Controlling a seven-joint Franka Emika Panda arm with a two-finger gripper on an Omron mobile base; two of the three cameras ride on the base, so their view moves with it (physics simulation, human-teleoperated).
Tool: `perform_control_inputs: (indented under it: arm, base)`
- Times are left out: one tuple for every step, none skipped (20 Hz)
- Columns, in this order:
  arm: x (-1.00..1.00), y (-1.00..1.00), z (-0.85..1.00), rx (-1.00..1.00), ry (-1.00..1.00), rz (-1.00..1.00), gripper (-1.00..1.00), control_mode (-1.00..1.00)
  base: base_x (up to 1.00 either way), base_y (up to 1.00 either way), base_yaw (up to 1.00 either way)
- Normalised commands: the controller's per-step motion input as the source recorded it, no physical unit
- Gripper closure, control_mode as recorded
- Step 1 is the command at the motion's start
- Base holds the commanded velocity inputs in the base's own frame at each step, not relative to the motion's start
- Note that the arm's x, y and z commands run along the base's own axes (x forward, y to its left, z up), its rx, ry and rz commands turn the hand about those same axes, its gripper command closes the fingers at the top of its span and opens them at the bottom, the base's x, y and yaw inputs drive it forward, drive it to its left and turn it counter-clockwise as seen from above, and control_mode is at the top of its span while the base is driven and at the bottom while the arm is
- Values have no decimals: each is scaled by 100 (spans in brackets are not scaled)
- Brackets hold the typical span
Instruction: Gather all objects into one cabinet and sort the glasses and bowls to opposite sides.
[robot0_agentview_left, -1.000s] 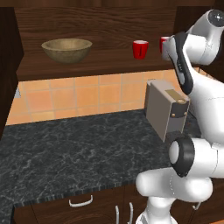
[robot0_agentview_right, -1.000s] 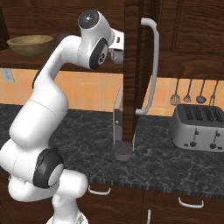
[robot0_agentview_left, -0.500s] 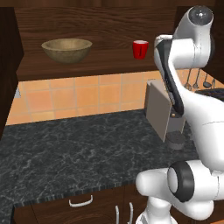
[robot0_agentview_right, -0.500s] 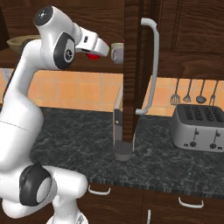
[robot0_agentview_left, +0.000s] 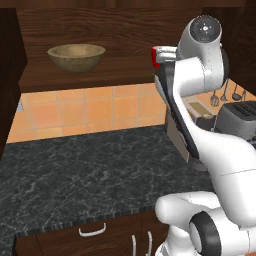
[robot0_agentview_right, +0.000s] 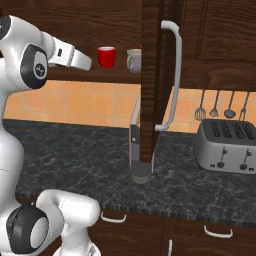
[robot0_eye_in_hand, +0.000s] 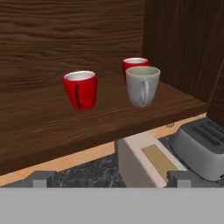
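The jaws stand wide open and empty, squared up to the cabinet shelf; ahead stand two red cups and a grey cup, likely grouped away from the tan bowl.

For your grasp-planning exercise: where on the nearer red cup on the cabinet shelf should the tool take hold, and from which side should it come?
Probably grip the near red cup across its round body, coming straight in from the shelf's open front. It stands upright and apart from the grey cup, with its handle facing forward, so the open tool might span the sides.
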Motion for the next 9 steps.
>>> perform_control_inputs:
  arm:
    - [-39,47,0,0,-2,0,-100,-100]
    - [-28,37,0,1,-1,0,-100,-100]
    - [-11,29,0,1,0,0,-100,-100]
    - [-19,24,0,1,-1,0,-100,-100]
    - [-14,29,0,0,0,0,-100,-100]
    - [-21,24,0,1,0,0,-100,-100]
    - [-28,22,0,0,0,0,-100,-100]
    - [-21,21,0,0,0,0,-100,-100]
    - [-1,19,0,0,0,0,-100,-100]
  base:
    - [0,0,0]
    - [0,0,0]
    - [0,0,0]
    - [0,0,0]
    - [0,0,0]
    - [0,0,0]
    - [0,0,0]
    - [0,0,0]
    - [0,0,0]
